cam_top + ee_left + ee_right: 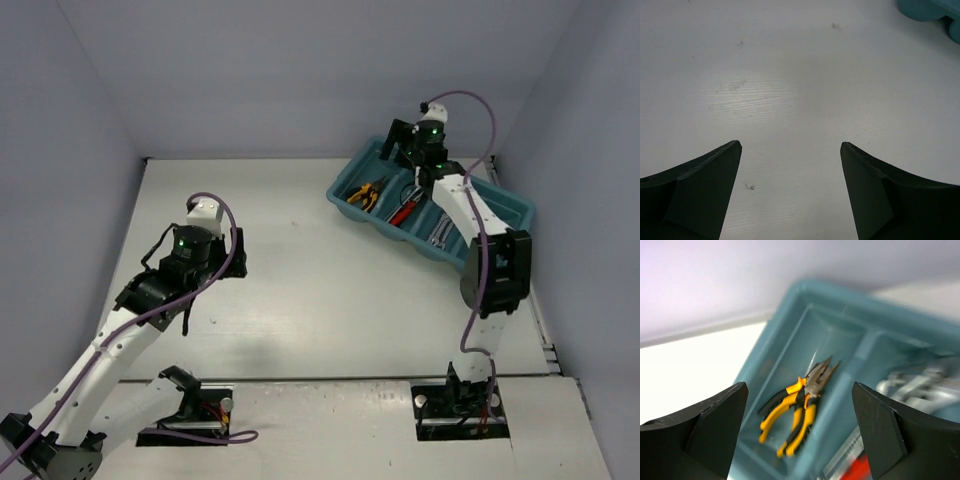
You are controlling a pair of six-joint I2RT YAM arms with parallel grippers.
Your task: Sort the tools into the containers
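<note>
The teal tray (500,205) stands at the back right with its long compartments side by side. In the leftmost compartment lie orange-yellow-handled pliers (368,192) (800,410), loose on the tray floor. Red-handled tools (405,210) (860,471) fill the compartment beside them, and silver wrenches (440,232) (915,385) the one after. My right gripper (390,152) (799,386) hovers open above the pliers, holding nothing. Over bare table at the left, my left gripper (236,258) (790,144) is open and empty.
The tray's back left corner sits close to the back wall of the grey enclosure. A corner of the tray (925,10) shows at the top right of the left wrist view. White tabletop (320,280) lies between the two arms.
</note>
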